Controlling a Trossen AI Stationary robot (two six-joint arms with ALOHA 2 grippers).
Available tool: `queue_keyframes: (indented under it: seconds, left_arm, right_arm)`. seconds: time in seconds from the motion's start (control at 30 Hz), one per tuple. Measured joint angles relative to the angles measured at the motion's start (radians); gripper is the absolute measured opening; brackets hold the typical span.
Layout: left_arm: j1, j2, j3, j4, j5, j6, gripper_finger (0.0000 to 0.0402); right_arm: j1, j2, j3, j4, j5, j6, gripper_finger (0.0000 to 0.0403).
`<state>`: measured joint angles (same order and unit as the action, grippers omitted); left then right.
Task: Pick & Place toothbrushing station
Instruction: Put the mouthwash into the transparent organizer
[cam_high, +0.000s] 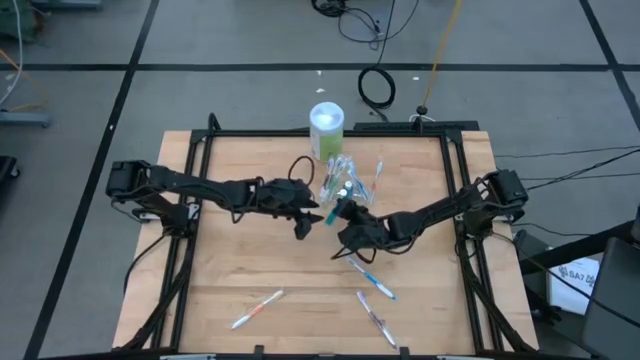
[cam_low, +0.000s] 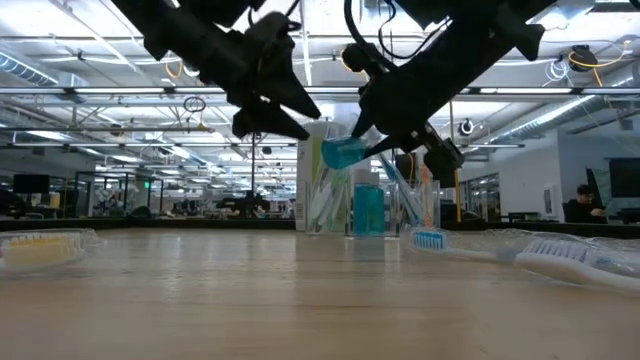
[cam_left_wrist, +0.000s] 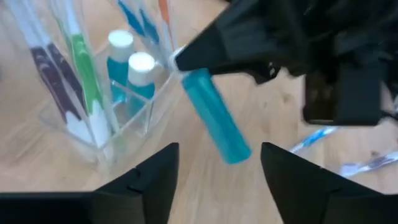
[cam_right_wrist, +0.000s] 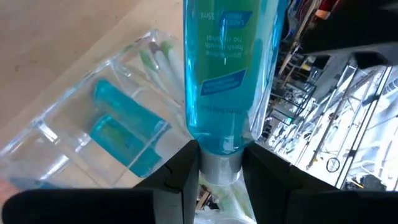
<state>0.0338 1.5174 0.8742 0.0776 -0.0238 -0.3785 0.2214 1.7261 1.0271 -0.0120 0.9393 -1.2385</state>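
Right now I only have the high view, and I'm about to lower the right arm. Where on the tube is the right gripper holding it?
Observer: The right gripper is shut on the teal tube at its cap end, and the body sticks out past the fingers.
Operator: Is the tube touching the table?
Observer: No. In the low view it hangs in the air, well above the tabletop.
Operator: Is the left gripper holding anything?
Observer: No. The left gripper is open and empty, facing the tube's free end.
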Motion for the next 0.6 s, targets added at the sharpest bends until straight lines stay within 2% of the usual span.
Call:
queue_keyframes:
  seconds: [0.23,0.6]
  left_arm:
    - [0.003,0.084,0.0,0.13,-0.015,-0.049,0.0288]
    - [0.018,0.145,0.0,0.188,-0.004,-0.068,0.0296]
  right_arm:
    - [0.0,-0.003,0.0,0.005,-0.002,-0.004,0.01]
    - [-0.006,-0.002,0.0,0.015,-0.003,-0.004,0.01]
